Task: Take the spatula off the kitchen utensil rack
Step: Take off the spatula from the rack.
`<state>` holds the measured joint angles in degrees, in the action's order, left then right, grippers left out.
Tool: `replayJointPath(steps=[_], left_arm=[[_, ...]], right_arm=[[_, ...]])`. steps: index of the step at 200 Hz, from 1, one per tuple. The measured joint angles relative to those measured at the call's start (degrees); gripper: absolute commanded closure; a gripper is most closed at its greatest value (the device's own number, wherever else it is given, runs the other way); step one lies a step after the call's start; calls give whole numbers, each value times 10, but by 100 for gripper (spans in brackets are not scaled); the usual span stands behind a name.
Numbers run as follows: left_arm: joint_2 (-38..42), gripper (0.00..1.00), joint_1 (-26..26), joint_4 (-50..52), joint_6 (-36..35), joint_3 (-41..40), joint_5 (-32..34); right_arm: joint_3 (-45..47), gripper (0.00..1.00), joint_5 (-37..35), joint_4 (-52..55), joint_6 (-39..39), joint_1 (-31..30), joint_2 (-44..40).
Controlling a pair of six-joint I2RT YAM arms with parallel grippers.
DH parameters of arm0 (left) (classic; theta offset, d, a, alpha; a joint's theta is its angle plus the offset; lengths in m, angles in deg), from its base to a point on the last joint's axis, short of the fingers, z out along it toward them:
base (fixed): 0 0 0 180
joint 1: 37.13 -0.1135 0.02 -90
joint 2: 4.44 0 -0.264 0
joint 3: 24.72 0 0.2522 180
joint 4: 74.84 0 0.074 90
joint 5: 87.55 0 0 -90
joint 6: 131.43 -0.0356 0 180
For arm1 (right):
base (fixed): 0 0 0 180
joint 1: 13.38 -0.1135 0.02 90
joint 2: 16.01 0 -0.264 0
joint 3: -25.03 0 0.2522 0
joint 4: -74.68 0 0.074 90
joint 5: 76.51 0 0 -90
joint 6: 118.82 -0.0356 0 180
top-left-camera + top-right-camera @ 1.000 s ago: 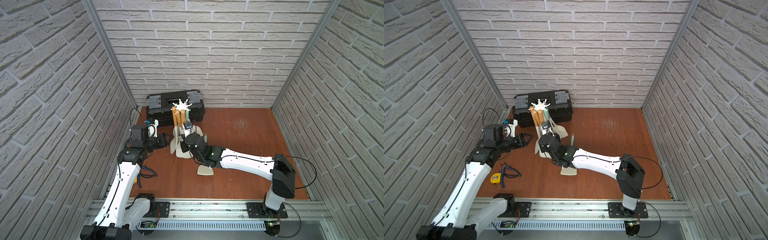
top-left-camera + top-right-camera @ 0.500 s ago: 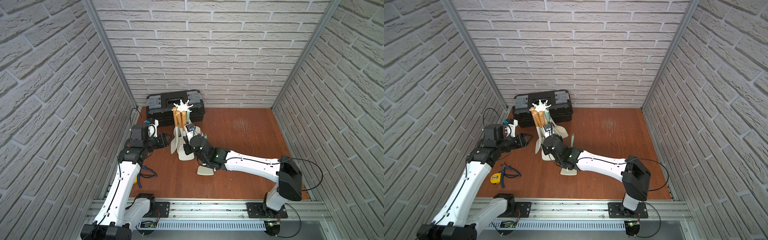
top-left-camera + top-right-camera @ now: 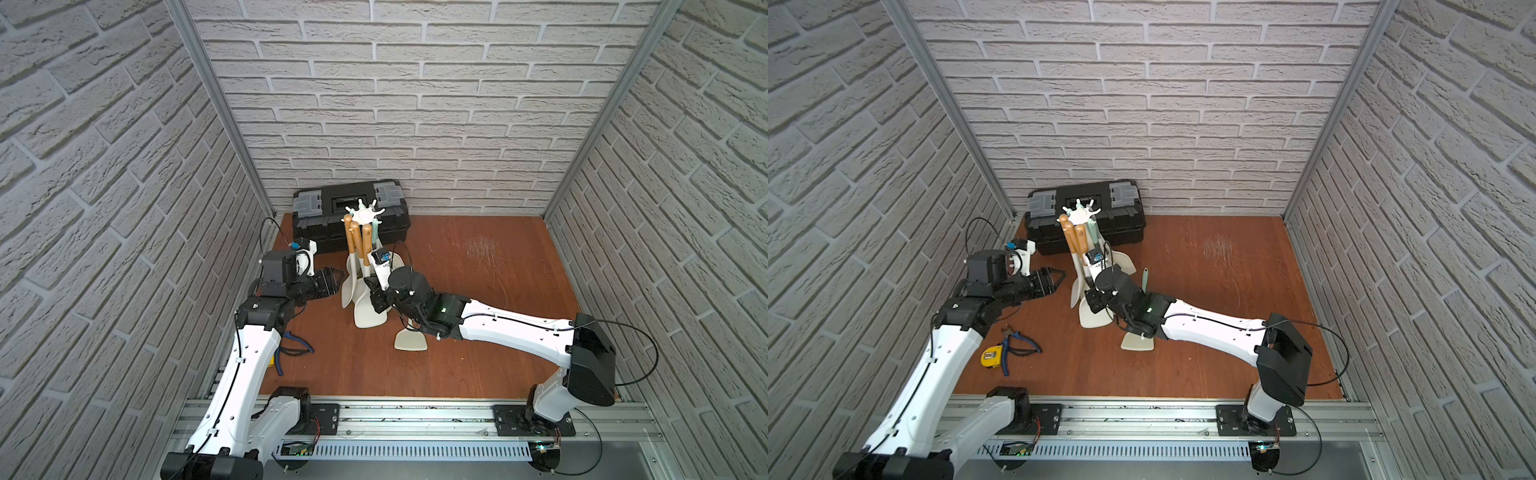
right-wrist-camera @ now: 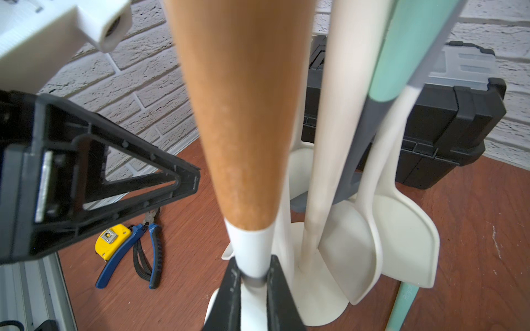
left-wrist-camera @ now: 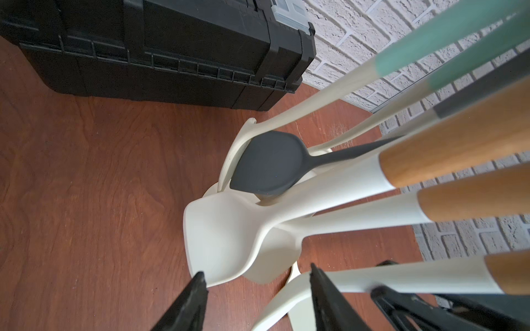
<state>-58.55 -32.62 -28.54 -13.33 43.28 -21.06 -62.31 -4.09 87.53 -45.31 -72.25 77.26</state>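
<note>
On the tabletop, in both top views, the rack stands before the toolbox. The spatula hangs upright from its crown, my right end effector low at its neck and the left end effector just beside. Left wrist view: fingers parted, holding nothing. Right wrist view: clenched on the spatula's white neck, the handle running straight up, so I judge it must come off upward. Since a second ago the right elbow has swung outward; the left arm has not moved.
</note>
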Motion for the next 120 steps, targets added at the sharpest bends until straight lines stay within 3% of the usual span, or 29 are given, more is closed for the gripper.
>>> replayJointPath(steps=[120], left_arm=[[4, 41, 0, 0, 0, 0, -10]], right_arm=[[11, 97, 26, 3, 16, 0, -22]])
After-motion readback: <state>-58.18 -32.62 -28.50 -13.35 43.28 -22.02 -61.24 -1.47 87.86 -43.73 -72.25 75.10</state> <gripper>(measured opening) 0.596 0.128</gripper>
